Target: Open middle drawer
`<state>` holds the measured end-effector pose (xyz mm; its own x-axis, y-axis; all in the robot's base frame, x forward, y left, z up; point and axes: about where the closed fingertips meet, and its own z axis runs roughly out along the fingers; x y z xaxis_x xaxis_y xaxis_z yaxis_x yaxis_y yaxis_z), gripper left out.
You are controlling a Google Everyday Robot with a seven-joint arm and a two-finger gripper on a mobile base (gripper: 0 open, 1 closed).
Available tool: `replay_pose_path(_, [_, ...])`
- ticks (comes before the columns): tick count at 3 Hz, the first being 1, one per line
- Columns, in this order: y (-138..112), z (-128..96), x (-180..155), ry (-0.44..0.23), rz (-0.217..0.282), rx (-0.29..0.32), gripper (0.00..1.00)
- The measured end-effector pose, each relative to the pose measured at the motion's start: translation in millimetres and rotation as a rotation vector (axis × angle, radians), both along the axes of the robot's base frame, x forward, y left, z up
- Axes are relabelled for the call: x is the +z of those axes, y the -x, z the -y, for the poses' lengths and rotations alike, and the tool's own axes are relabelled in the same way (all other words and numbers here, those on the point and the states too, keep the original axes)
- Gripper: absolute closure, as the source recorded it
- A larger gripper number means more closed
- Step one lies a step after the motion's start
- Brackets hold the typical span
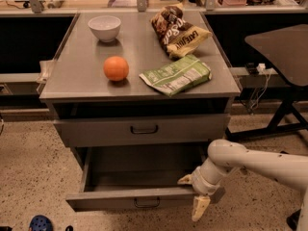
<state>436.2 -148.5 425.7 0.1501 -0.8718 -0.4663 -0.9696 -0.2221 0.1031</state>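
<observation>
— Where do we find the low grey metal middle drawer [122,199]?

— We see it pulled well out of the grey metal cabinet [72,76], under the shut, taller-fronted grey top drawer [106,131]. Its deep grey interior lies open, and its small dark handle [147,203] sits at the middle of the front panel.

— And the pale two-finger gripper [192,195]?

— We find it at the right end of that front panel, on the white arm [260,165] that reaches in from the right. Its fingers are spread apart. One cream fingertip [184,180] points left over the drawer's inner edge, and the other hangs down in front of the panel. We cannot tell whether either presses on the metal.

— What do we have on the cabinet top?

— A small round white bowl [104,27] sits at the back left, with a round orange fruit [116,68] in front of it. A flat green snack packet [177,75] lies right of the fruit, and a crumpled brown-and-yellow crisp bag [177,30] sits just behind the packet.

— And around the cabinet?

— We see a dark table [284,47] to the right, and a blue shoe [41,223] on the speckled floor [29,167] at the lower left.
</observation>
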Motion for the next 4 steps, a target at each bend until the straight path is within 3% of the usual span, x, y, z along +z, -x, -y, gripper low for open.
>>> replay_pose_path(1, [25, -4, 6, 0.022, -0.011, 0.034, 0.26])
replay_pose_path(2, [39, -4, 13, 0.031, -0.017, 0.048, 0.26])
replay_pose_path(4, [74, 3, 23, 0.022, -0.058, 0.047, 0.34])
